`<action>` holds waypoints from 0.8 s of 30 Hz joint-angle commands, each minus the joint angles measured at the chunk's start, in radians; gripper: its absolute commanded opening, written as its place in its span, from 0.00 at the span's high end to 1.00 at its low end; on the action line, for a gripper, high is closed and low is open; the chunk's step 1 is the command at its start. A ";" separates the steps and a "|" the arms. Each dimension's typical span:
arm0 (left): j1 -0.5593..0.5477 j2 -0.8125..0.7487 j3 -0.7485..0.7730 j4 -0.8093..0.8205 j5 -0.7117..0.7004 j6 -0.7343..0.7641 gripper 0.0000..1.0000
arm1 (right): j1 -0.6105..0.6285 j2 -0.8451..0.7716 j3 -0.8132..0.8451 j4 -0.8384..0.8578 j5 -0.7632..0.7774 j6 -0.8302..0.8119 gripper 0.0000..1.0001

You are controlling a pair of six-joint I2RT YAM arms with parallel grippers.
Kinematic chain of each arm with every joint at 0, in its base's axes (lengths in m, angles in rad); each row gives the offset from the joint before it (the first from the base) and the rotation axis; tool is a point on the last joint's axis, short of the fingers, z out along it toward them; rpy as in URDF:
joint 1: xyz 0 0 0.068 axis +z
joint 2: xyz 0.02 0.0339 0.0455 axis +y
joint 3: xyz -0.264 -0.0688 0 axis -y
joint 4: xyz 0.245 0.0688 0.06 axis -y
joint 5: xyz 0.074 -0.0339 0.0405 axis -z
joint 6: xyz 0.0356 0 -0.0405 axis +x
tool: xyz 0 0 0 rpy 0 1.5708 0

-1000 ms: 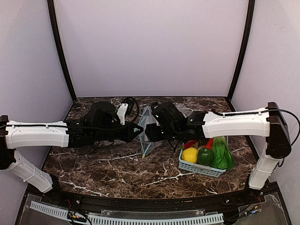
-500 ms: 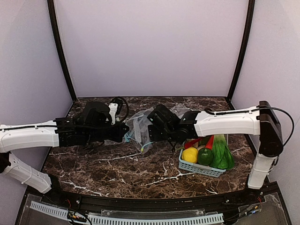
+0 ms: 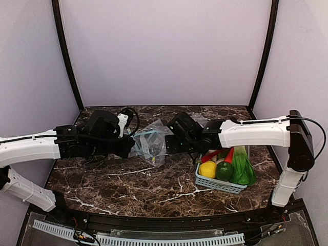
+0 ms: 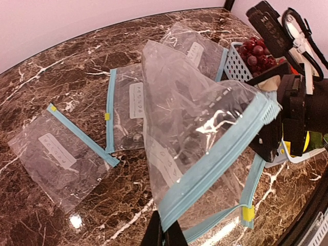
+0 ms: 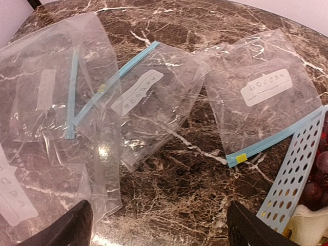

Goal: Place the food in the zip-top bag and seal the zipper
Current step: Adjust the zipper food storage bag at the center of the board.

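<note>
Inspector: Left gripper (image 4: 165, 231) — condition?

Clerk: Fingers are clamped on the zip-top bag (image 4: 195, 120), pinching one end of the zipper (image 4: 218, 158). The zipper edge is raised above the table (image 3: 128, 189). The clear plastic hangs crumpled between the two arms. The blue strip runs from the left fingers toward the right gripper (image 3: 170, 145).

Inspector: Right gripper?

Clerk: Its fingers are spread wide, with nothing between them in the wrist view. It sits just beside the far end of the zipper. Contact with the strip cannot be confirmed.

Inspector: Food?

Clerk: It is in the blue basket (image 3: 218, 184) at the table's right side, not in the bag. The leafy vegetable (image 3: 241, 168) and the red-orange tapered one (image 3: 228, 155) lie there, next to a lemon (image 3: 207, 169) and a lime (image 3: 224, 171). Purple grapes (image 4: 256, 47) sit at the basket's far end.

Inspector: Other items?

Clerk: Three smaller clear bags (image 4: 59, 154) lie flat on the marble beyond the held bag — each has a short blue strip and a white label.
</note>
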 commanded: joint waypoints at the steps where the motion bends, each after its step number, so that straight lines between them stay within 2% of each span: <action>1: 0.006 0.037 0.050 0.013 0.133 0.040 0.99 | -0.015 -0.011 -0.011 0.064 -0.113 -0.069 0.10; 7: 0.006 0.089 0.080 0.042 0.202 0.025 0.99 | -0.011 -0.046 -0.051 0.189 -0.279 -0.149 0.05; 15: 0.008 0.126 0.110 0.023 0.161 -0.007 0.99 | 0.008 -0.108 -0.086 0.279 -0.416 -0.229 0.02; 24: 0.073 0.110 0.096 0.022 0.178 -0.028 0.99 | 0.026 -0.241 -0.145 0.291 -0.561 -0.230 0.01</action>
